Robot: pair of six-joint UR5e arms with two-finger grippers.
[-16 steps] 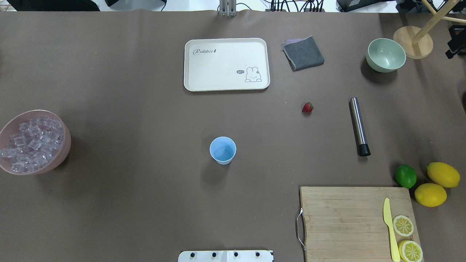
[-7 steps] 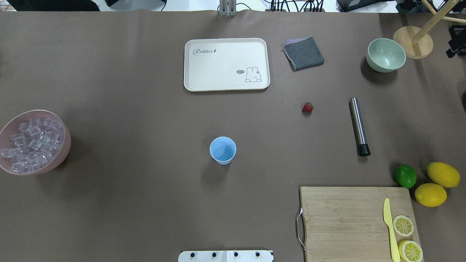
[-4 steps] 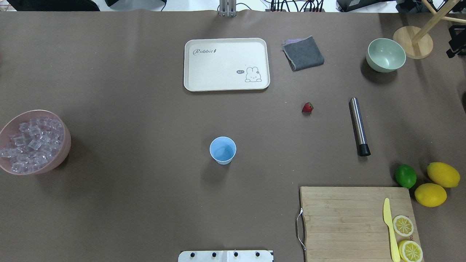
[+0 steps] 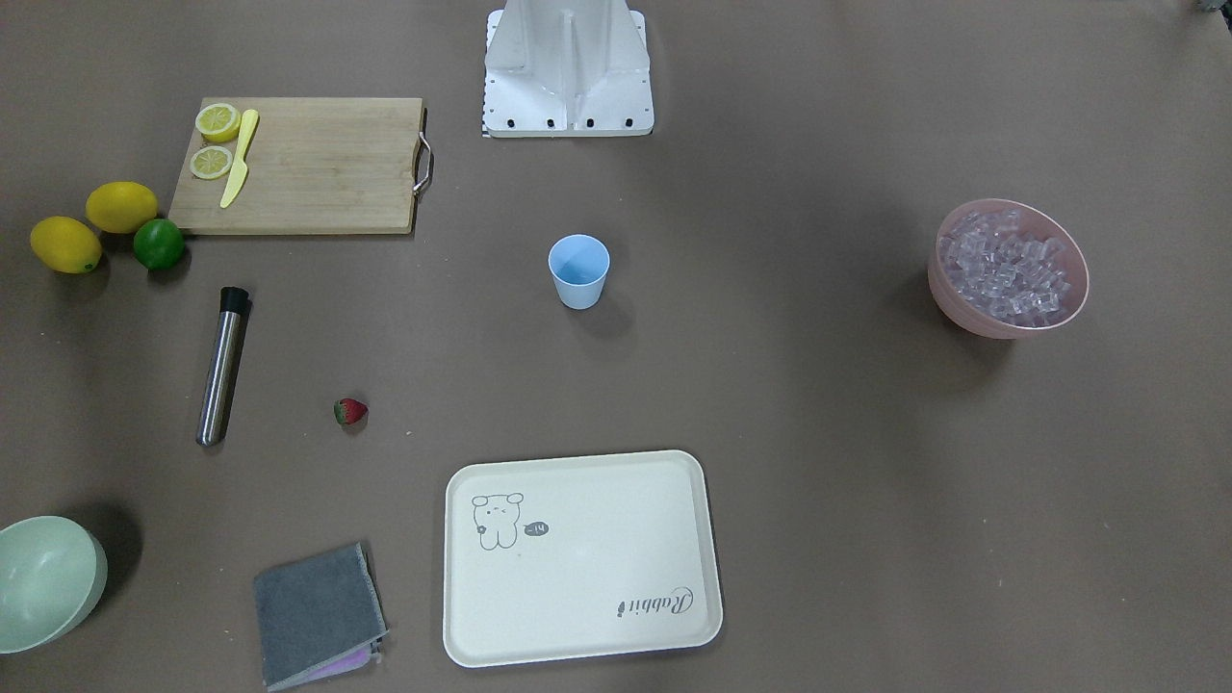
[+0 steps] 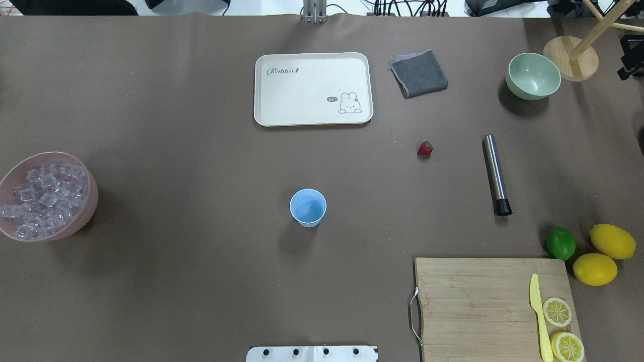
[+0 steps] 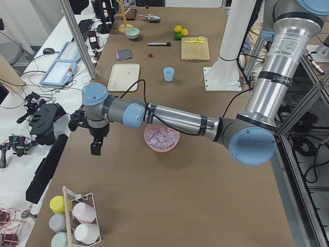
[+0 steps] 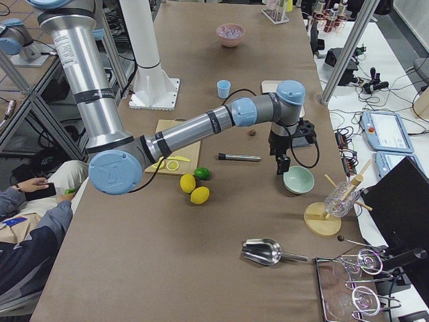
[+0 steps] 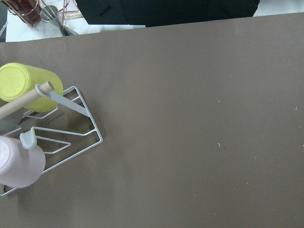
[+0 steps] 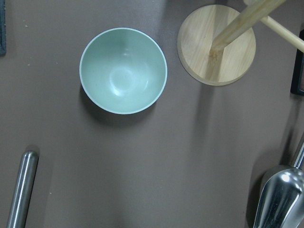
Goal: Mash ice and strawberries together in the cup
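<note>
The light blue cup [image 5: 308, 207] stands upright at mid-table and looks empty. A red strawberry [image 5: 424, 149] lies on the mat to its far right. The ice [image 5: 43, 193] is heaped in a pink bowl [image 5: 86, 211] at the top view's left edge. My left gripper [image 6: 96, 148] hangs over the table's left end, past the pink bowl. My right gripper [image 7: 282, 164] hangs beside the pale green bowl [image 7: 298, 180]. Both grippers show only in the side views, and they are open.
A steel muddler [image 5: 496, 173] lies right of the strawberry. A cutting board [image 5: 483, 301] carries a yellow knife and lemon slices, with a lime [image 5: 560, 243] and two lemons beside it. At the back are a cream tray [image 5: 313, 88], a grey cloth [image 5: 419, 73] and a wooden stand [image 5: 570, 58].
</note>
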